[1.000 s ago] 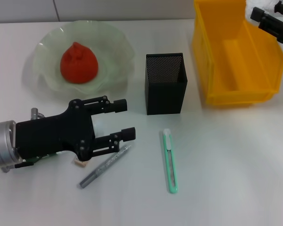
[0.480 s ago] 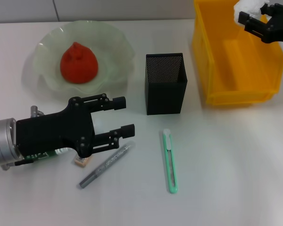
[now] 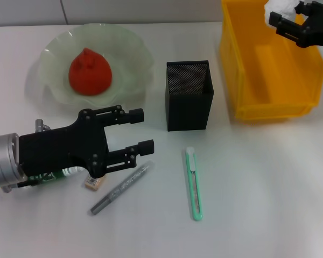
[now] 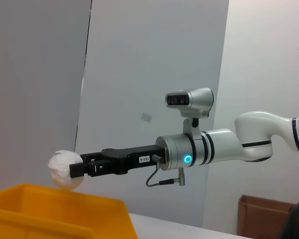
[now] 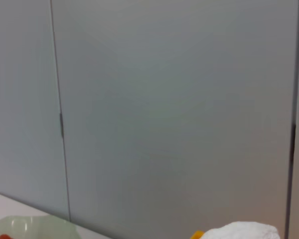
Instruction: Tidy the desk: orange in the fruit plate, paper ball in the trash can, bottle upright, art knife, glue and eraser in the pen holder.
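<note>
Paper ball (image 3: 280, 7) is pinched in the right gripper (image 3: 284, 20), held above the far right corner of the trash can (image 3: 269, 64); left wrist view confirms fingers closed on the wad, hanging over the bin rim. Trash can sits at the desk's (image 3: 258, 177) far right. Orange (image 3: 90, 72) is in the fruit plate (image 3: 129, 59) at far left. Pen holder (image 3: 189, 95) stands upright mid-desk. Left gripper (image 3: 138, 131) hovers well above the desk near the left edge, fingers spread wide, holding nothing. Just under it: eraser (image 3: 93, 183), and what looks like the bottle (image 3: 48, 176), mostly hidden by the arm. Glue (image 3: 121, 188) lies diagonally beside the eraser, art knife (image 3: 194, 184) lies right of it, apart.
</note>
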